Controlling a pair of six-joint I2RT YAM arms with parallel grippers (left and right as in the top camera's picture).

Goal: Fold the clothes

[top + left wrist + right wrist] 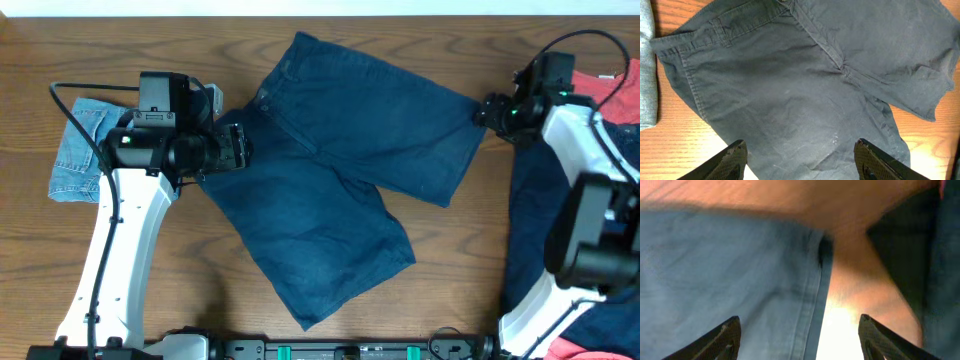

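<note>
Overhead view: the navy shorts (340, 190) lie spread flat at mid-table, waistband toward the left, one leg running right and the other toward the near edge; no fold in them yet, as far as I can judge.

The faded denim shorts (78, 150) sit folded at the far left, apart from the work. A red T-shirt (612, 92) and a dark garment (528, 220) wait at the right edge under the right arm.

The left gripper (238, 148) stands at the waistband end; in the left wrist view its fingers (735, 157) are spread wide with nothing between them, only navy cloth below. The right gripper (487, 110) stands at the hem of the right-hand leg; in the right wrist view it is (800, 330) likewise wide and empty, with the hem edge and bare table (850, 305) under it. I cannot tell whether either one touches the cloth.

Judgement: the step in hand is the right claw's approach to pull the shorts straight, while the left one waits. The next move calls for the right claw alone to close on the hem corner, tug it straight and let go; then the far leg goes over onto the near one, lifted evenly so the cloth does not drag or bunch.
</note>
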